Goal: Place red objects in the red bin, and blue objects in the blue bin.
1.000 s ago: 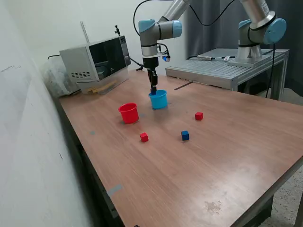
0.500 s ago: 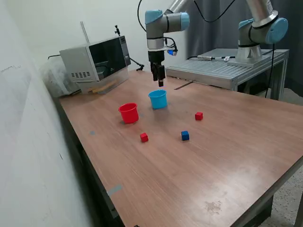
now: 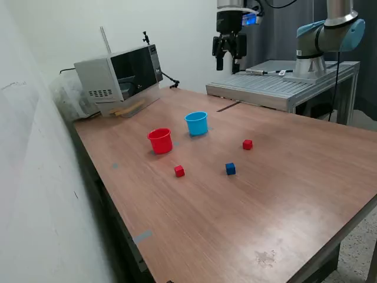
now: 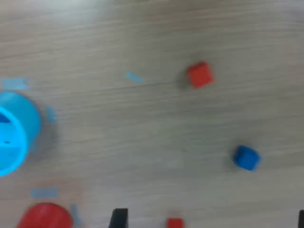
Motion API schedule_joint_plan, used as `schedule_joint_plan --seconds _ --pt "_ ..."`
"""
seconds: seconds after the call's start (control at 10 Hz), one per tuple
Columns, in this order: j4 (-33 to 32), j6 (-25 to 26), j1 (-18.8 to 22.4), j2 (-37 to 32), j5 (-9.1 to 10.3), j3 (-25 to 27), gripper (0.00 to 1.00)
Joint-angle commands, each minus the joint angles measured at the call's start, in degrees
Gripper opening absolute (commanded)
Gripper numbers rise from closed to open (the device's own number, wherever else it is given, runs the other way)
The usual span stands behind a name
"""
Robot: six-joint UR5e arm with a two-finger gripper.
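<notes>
Height separated our open, empty end effector (image 3: 230, 61) from the wooden tabletop (image 3: 283, 194). We judged the small dark blue cube (image 3: 230, 169) next; it lay loose below, between two small red cubes (image 3: 179, 171) (image 3: 247, 144), apart from the light blue plastic cup (image 3: 197, 124).

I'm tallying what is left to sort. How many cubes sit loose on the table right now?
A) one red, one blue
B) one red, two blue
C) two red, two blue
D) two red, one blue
D: on the table lie one red cube near the red cup, another red cube, and a single blue cube.
</notes>
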Motion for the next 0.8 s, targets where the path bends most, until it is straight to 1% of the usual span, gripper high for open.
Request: schedule_joint_plan --seconds 0.0,0.1,0.2,0.3,0.4,0.5,0.6,0.7 --pt "1.10 6.65 4.35 2.58 0.34 -5.69 1.00" --pt "1.27 9.02 5.50 6.35 -0.01 -9.81 1.00" --pt "1.28 12.00 5.68 10.39 -0.18 -13.86 1.00" --pt "1.28 14.55 5.69 15.04 -0.79 -17.90 1.00" --pt "1.10 15.71 5.86 18.04 -1.06 -19.33 1.00" --pt "0.49 16.76 6.04 20.77 -1.06 -19.69 1.00" --pt "-0.47 17.04 7.78 23.76 -1.24 -20.22 1.00" --pt "-1.61 17.13 8.75 26.22 -2.55 -20.14 1.00"
